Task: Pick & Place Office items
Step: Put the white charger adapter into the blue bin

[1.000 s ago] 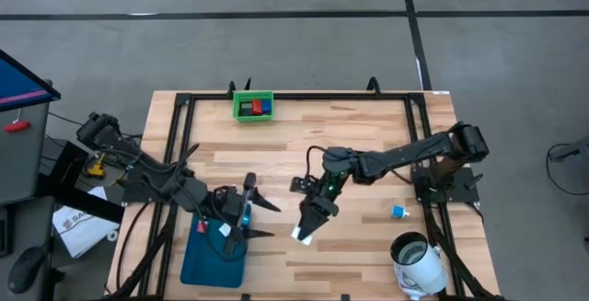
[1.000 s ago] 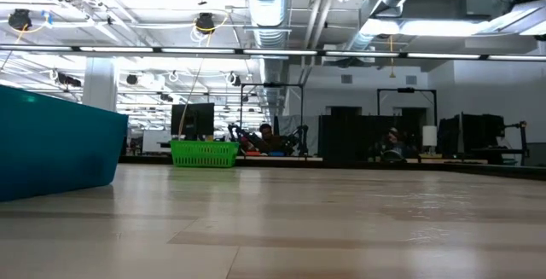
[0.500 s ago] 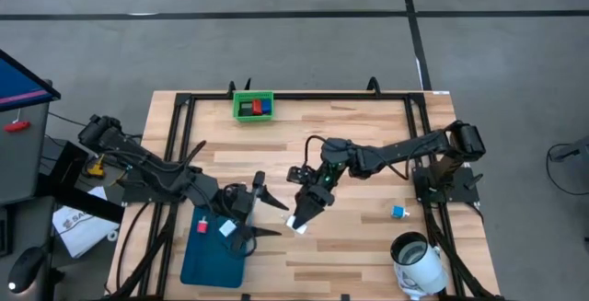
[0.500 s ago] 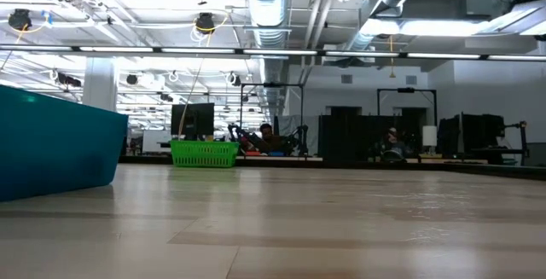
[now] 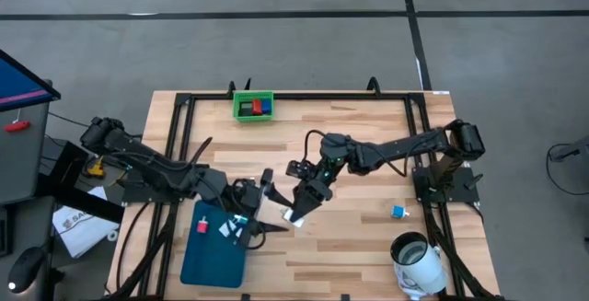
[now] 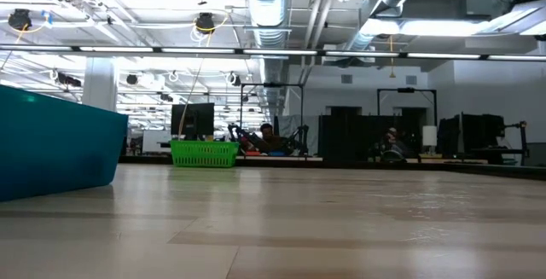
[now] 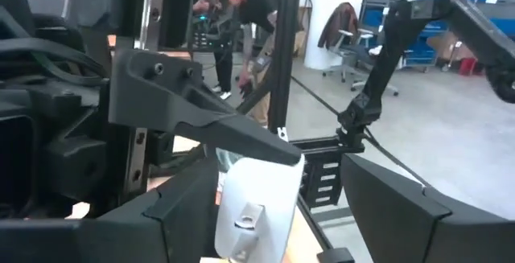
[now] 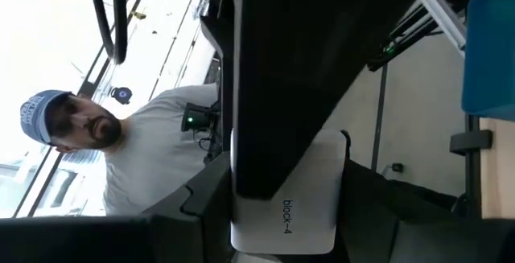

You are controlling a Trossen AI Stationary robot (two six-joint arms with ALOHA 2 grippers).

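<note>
Over the desk (image 5: pixel 368 144), near its front edge, the two arms meet, and the teal tray (image 5: pixel 210 262) sits at the front-left corner with a red block (image 5: pixel 201 226) and a white bit (image 5: pixel 225 230) on it. The right gripper (image 5: pixel 296 214) is clamped on a white block (image 5: pixel 294 215) marked "block-4", and the left gripper (image 5: pixel 260 207), jaws wide apart, straddles it from the tray side. At the back edge the green bin (image 5: pixel 253 106) holds red, blue and black pieces; a cyan cube (image 5: pixel 398 213) lies near the right edge, close to the white mug (image 5: pixel 419 260) at the front-right corner.
</note>
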